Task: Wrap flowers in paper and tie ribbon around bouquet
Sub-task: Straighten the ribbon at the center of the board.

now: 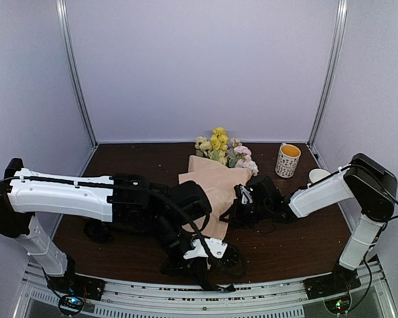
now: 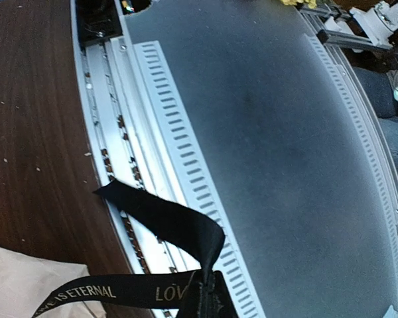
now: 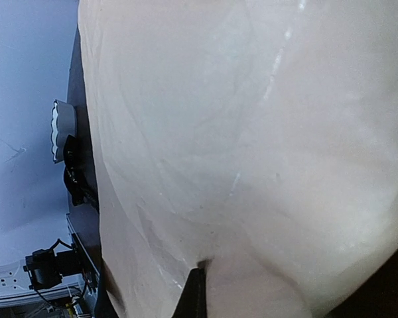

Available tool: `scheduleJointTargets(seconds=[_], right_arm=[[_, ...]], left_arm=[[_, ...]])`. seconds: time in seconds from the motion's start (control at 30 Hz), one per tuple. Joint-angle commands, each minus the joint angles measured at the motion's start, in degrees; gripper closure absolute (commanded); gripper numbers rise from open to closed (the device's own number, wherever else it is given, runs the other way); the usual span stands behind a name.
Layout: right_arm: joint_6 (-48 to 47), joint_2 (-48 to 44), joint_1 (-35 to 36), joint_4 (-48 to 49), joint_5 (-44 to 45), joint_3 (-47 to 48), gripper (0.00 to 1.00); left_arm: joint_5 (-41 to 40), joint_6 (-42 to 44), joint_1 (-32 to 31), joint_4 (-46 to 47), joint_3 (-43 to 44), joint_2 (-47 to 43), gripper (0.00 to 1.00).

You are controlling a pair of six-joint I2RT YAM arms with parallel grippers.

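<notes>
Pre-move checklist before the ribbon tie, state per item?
1. Left gripper shut on the ribbon: ok.
2. Flowers wrapped in the paper, blossoms showing at the far end: ok.
3. Right gripper shut at the paper's side: ok; whether it pinches the paper: cannot tell.
4. Ribbon looped around the paper: cannot tell.
5. Mug upright, apart from paper and arms: ok.

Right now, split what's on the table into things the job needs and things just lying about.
Job: flowers; paper wrapped round them; black ribbon.
Lying about: patterned mug.
</notes>
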Motion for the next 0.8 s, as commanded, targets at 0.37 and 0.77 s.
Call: scheduleJointTargets(seconds=[0.37,0.77], right_arm=[[-3.9,-2.3,0.3,-5.9,0.7,4.0,1.0],[-0.8,-2.5,0.6,-5.8,-0.9,7.2,1.0]], left_arm=[[-6.7,-26.4,-1.8,3.3,-27.8,-30.4,1.0],[-11.6,-11.5,-4.3,11.7,-16.1,-9.4,1.0]])
